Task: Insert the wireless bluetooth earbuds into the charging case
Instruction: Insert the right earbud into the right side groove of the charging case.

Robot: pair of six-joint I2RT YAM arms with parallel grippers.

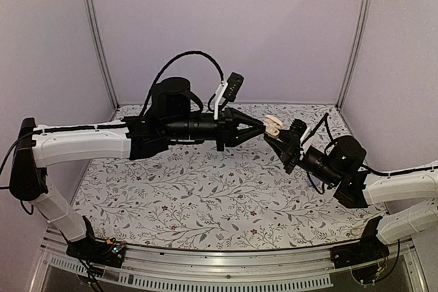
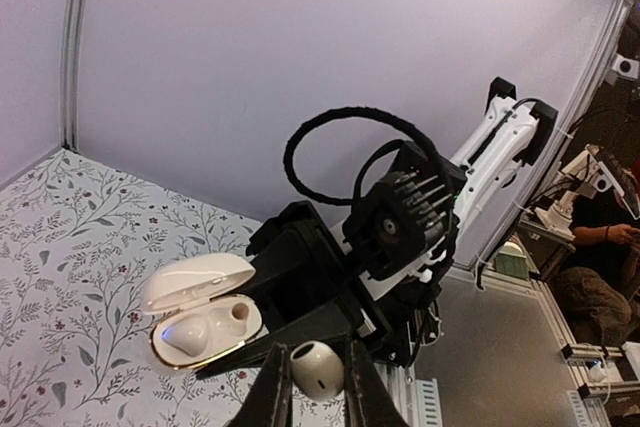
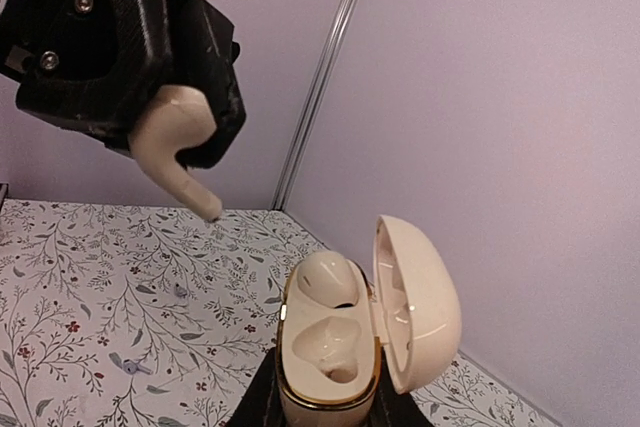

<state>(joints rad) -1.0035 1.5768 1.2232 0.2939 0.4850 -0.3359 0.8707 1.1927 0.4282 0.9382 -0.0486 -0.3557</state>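
My right gripper [image 3: 328, 405] is shut on the base of the cream charging case [image 3: 330, 367] and holds it up in the air, with the lid [image 3: 415, 297] swung open to the right. One earbud [image 3: 325, 279] is seated in the far socket; the near socket [image 3: 330, 342] is empty. My left gripper [image 2: 317, 379] is shut on the other earbud [image 2: 317, 367], its stem pointing toward the case [image 2: 205, 312]. In the right wrist view this earbud [image 3: 180, 157] hangs up and left of the case, apart from it. From the top view both grippers meet mid-air at the case [image 1: 273, 126].
Below lies a floral cloth [image 1: 205, 196] on the table. Purple walls with metal corner posts [image 1: 96, 32] enclose the back and sides. Past the table's edge, the left wrist view shows a person [image 2: 600, 237] at a desk.
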